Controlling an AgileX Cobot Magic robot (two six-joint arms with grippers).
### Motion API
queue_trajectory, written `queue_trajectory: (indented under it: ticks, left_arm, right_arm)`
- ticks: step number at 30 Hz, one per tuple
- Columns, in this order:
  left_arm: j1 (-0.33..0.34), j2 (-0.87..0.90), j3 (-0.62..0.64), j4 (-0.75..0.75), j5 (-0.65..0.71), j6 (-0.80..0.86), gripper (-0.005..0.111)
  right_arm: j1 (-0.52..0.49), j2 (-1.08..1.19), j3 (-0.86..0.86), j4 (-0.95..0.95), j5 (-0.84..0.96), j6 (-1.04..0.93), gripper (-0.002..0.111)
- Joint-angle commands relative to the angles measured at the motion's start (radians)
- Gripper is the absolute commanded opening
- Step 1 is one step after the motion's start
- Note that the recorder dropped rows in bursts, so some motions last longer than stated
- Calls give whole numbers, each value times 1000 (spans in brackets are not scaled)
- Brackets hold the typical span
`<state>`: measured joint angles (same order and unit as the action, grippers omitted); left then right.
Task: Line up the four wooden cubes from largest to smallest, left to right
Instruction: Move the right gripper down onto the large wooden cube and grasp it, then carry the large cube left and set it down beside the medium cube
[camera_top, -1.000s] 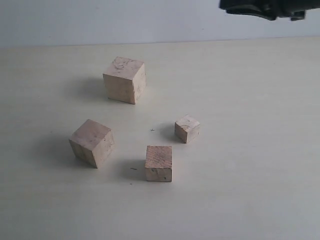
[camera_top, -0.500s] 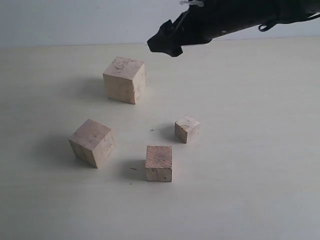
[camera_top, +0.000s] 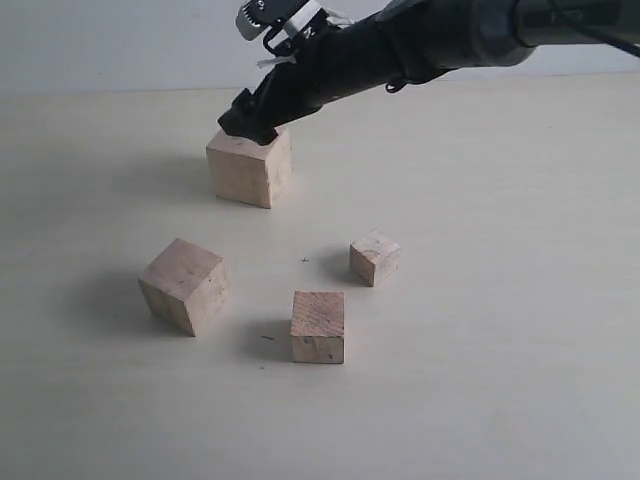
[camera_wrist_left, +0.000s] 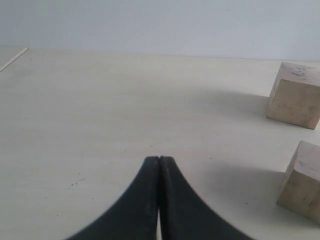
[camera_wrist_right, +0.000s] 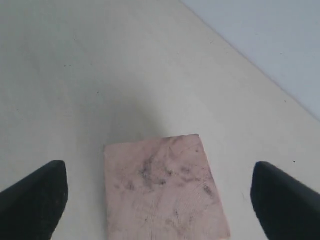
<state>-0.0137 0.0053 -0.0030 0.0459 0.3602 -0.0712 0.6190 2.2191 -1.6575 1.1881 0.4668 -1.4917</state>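
- Gripper on the right (camera_top: 252, 122) hangs spread wide over the largest wooden cube (camera_top: 248, 168), holding nothing.
- Gripper on the left (camera_wrist_left: 159, 162) is pressed closed, empty, apart from that cube.

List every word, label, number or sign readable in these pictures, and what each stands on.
None can be read.
Largest cube, left cube, near cube, smallest cube: only grain and dark speckles.
Table: one faint cross-like mark, no text.
Grey fitting on the right arm: too blurred to read.
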Motion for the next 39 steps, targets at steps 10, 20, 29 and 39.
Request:
queue_trajectory:
  ticks: [10,20,29,39]
  left_arm:
    - [-7,-5,3,0,-8,-9,0]
    - [-7,-5,3,0,-8,-9,0]
    - [-7,-5,3,0,-8,-9,0]
    - [-7,-5,3,0,-8,-9,0]
  right_arm:
    - [-2,174,-95,-59,32,-79,93]
    - [-2,164,-95,-96,113,-76,9]
    - [-2,107,-95,-36,241,-52,0]
    - [106,97,-208,29,385,-59,0]
